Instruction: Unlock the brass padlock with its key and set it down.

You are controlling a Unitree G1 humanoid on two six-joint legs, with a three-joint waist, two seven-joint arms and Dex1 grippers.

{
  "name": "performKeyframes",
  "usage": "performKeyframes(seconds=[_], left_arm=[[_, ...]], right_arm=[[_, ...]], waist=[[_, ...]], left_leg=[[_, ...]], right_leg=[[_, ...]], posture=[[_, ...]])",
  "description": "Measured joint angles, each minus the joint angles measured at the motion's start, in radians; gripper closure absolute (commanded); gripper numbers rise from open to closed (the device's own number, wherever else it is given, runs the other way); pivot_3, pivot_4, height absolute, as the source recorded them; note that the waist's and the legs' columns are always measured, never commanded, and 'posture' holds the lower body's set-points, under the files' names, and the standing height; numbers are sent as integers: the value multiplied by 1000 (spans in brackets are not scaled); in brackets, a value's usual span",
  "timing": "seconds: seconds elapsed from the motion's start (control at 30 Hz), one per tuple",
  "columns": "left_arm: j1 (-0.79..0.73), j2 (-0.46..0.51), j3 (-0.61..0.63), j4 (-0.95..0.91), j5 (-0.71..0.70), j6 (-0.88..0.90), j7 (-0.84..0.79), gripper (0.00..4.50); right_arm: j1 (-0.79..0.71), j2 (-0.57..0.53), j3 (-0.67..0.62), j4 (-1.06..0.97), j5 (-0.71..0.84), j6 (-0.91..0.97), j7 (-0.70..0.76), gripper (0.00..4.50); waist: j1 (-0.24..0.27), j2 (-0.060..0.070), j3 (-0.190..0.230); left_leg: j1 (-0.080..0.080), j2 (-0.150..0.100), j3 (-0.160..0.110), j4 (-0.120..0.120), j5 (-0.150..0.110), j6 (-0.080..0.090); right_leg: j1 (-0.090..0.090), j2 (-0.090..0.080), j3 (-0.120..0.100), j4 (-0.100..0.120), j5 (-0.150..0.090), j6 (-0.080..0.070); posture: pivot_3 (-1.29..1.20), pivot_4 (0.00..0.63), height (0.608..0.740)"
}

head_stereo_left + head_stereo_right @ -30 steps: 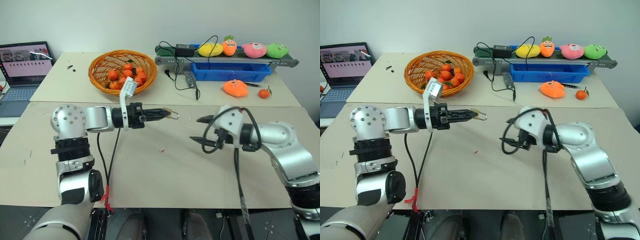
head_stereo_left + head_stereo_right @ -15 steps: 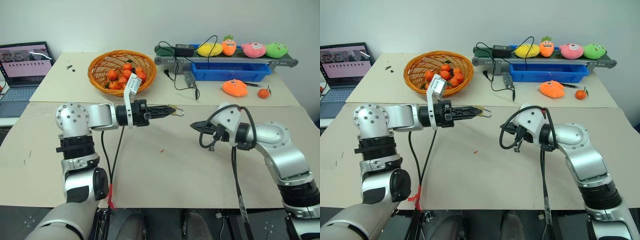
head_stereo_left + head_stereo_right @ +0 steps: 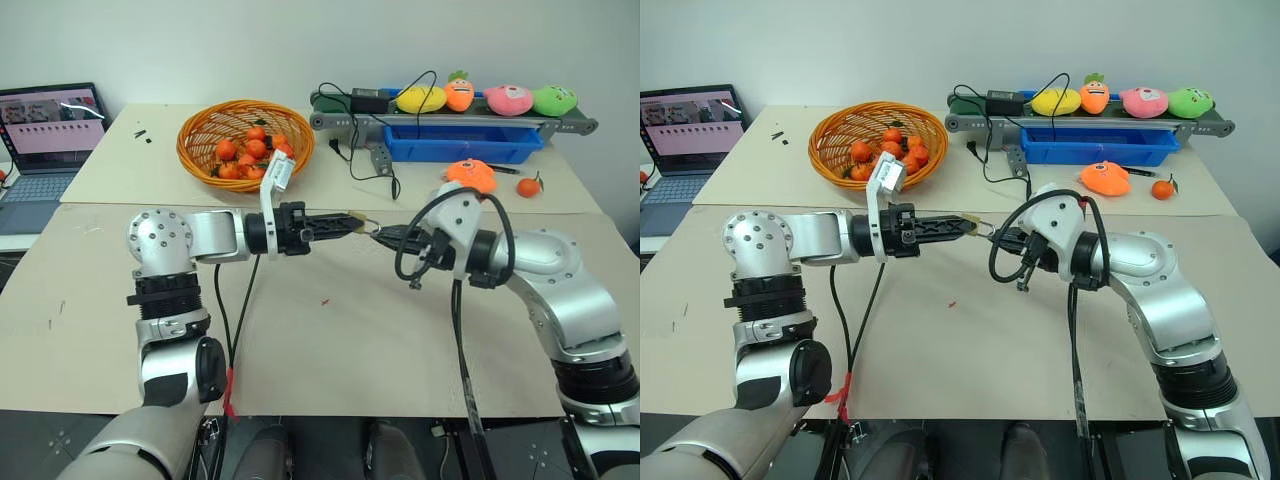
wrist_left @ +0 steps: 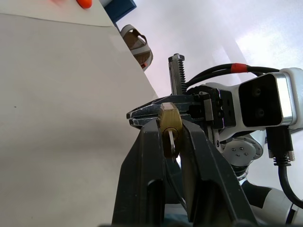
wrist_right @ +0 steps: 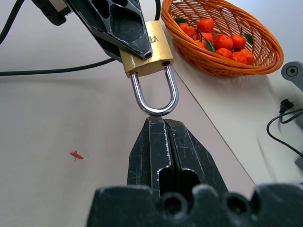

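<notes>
The left gripper (image 3: pixel 352 222) holds the brass padlock (image 5: pixel 146 49) clamped between its fingers, above the middle of the tabletop (image 3: pixel 330 350). The right gripper (image 5: pixel 163 124), fingers clenched together, points tip-first at the shackle, just beside it.

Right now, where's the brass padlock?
The brass padlock is held above the table in the left gripper, near the middle of the head views. Its shackle points at the shut right gripper, just short of it, with the orange basket behind.
</notes>
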Motion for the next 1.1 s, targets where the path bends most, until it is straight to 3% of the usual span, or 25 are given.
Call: performKeyframes(seconds=[0.63, 1.1], left_arm=[[0, -3, -3, 0, 0, -1, 4, 4475], [0, -13, -6, 0, 2, -4, 5, 4475]], right_arm=[[0, -13, -12, 0, 4, -1, 5, 4473], [-35, -15, -87, -56, 184, 140, -7, 4473]], waist=[[0, 0, 0], [0, 0, 0]], left_leg=[[0, 0, 0, 0, 0, 0], [0, 0, 0, 0, 0, 0]], right_leg=[[0, 0, 0, 0, 0, 0], [0, 0, 0, 0, 0, 0]], posture=[[0, 150, 740], [0, 150, 740]])
